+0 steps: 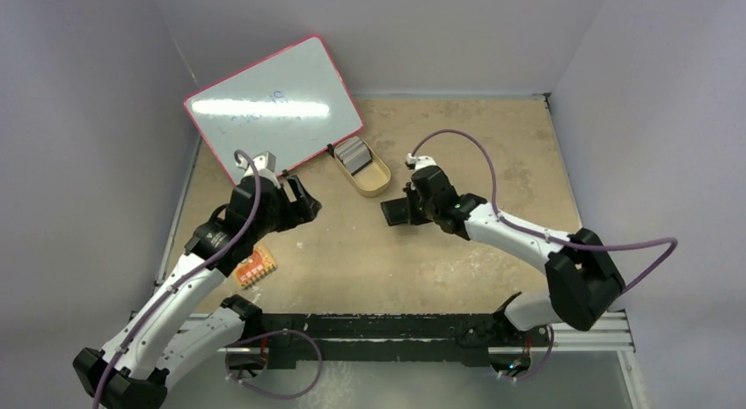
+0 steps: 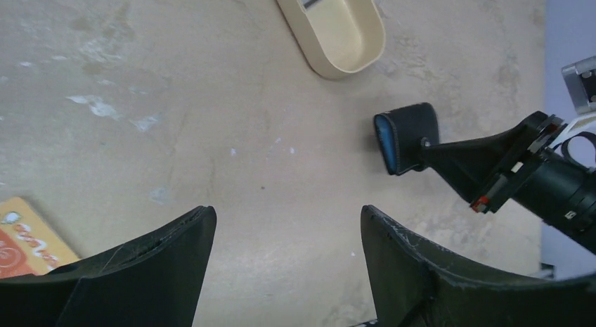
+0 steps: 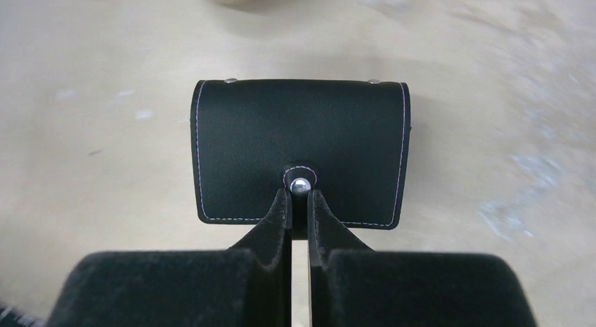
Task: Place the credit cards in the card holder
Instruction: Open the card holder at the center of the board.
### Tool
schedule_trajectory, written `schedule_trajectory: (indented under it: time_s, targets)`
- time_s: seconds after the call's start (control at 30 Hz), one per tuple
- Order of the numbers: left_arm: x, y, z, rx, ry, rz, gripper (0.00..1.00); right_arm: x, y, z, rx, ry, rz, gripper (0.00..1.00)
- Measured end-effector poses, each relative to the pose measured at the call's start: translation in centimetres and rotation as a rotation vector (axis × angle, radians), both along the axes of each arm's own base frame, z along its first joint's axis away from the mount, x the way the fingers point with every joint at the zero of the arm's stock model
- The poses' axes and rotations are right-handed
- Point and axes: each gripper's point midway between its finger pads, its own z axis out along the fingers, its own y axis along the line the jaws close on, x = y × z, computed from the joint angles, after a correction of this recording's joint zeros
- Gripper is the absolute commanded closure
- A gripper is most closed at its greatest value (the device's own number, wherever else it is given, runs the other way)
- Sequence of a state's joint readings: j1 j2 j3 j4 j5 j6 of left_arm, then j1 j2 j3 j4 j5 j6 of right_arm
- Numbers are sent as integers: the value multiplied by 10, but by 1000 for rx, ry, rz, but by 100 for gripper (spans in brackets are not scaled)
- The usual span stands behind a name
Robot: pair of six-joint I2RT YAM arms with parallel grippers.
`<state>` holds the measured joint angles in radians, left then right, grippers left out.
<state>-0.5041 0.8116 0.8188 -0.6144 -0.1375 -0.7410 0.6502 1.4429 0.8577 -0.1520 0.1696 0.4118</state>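
Early stage: right gripper [image 3: 299, 200] pinches the closed card holder [image 3: 302, 140] by its snap; left gripper [image 2: 288, 228] gapes wide, empty; cards [image 1: 354, 154] lie in the tray [image 2: 365, 49] ahead of it.

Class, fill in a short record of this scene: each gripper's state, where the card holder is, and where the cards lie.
Left gripper: open, holding nothing
Right gripper: shut on the card holder, pinching it at its snap
Cards: lying in the tan tray, beside the whiteboard
Stage: no card in either gripper yet
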Motion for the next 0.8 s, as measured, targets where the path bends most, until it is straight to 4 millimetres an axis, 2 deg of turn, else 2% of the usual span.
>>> schedule_trajectory:
  time_s: [0.17,0.27,0.4,0.47,0.57,0.67,0.77,0.8]
  targets:
    - [-1,-25,12,-173,28,-16,26,-16,60,52,146,-156,247,100]
    - [4,-41,18,-241,56,-40,23,-27,85,87,231,-265,370,100]
    - [10,-52,25,-265,76,-62,20,-38,101,132,326,-398,473,100]
    - [11,-55,32,-280,64,-76,20,-41,106,148,357,-447,507,100]
    - [13,-65,49,-324,26,-121,19,-45,113,156,375,-477,548,100]
    - [12,-76,62,-370,-3,-181,19,-51,118,154,375,-476,583,100]
    - [11,-84,70,-406,-22,-225,23,-56,122,154,378,-476,606,100]
    - [11,-86,73,-419,-26,-234,27,-56,122,154,378,-477,609,100]
